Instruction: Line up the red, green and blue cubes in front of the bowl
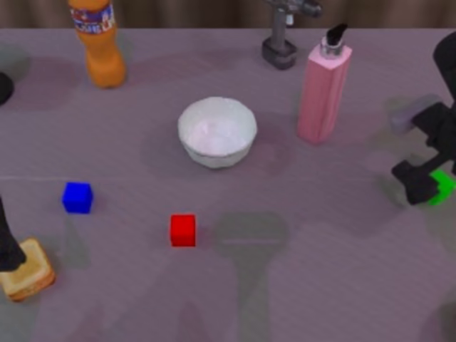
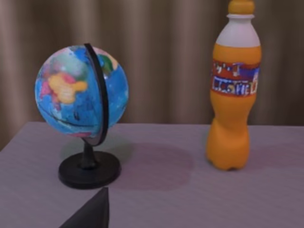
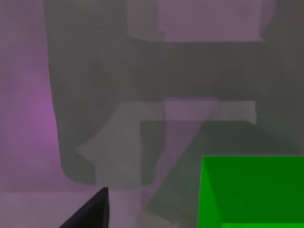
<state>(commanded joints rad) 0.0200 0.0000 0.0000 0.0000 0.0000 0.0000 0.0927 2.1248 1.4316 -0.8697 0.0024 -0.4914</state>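
Mauve worktop (image 1: 320, 285), everything in reach of one arm or the other. White bowl (image 1: 217, 132) sits centre, slightly toward the far edge. Three cubes are scattered, no line yet: blue cube (image 1: 77, 197) left of the bowl and nearer the front, red cube (image 1: 182, 230) in front of the bowl a little left of its centre, green cube (image 1: 443, 187) far out at the right edge.

Key relation: the right claw (image 1: 420, 187) is directly at the green cube, covering its left side in the top view. The cube is square, so there is no long axis to align to. The right arm is clearly the nearer one for green; the left arm is parked at the left edge by the toast block (image 1: 28, 271), closer to blue.

Right wrist view: green cube (image 3: 251, 192) fills one corner, very close, with one dark fingertip (image 3: 90, 211) off to its side. Judgement: the claw is at grasp height or nearly so, and green then has to travel left to the space in front of the bowl, beside red.

Hard to read:
- Right claw open or gripping: cannot tell, since the second finger is out of shot and the top view shows only a dark mass over the cube.
- Green cube is partly hidden from above, cropped at the wrist.
- Left claw not visible between the fingers; its wrist view shows only a globe (image 2: 80, 92), an orange bottle (image 2: 232, 95) and one finger edge.
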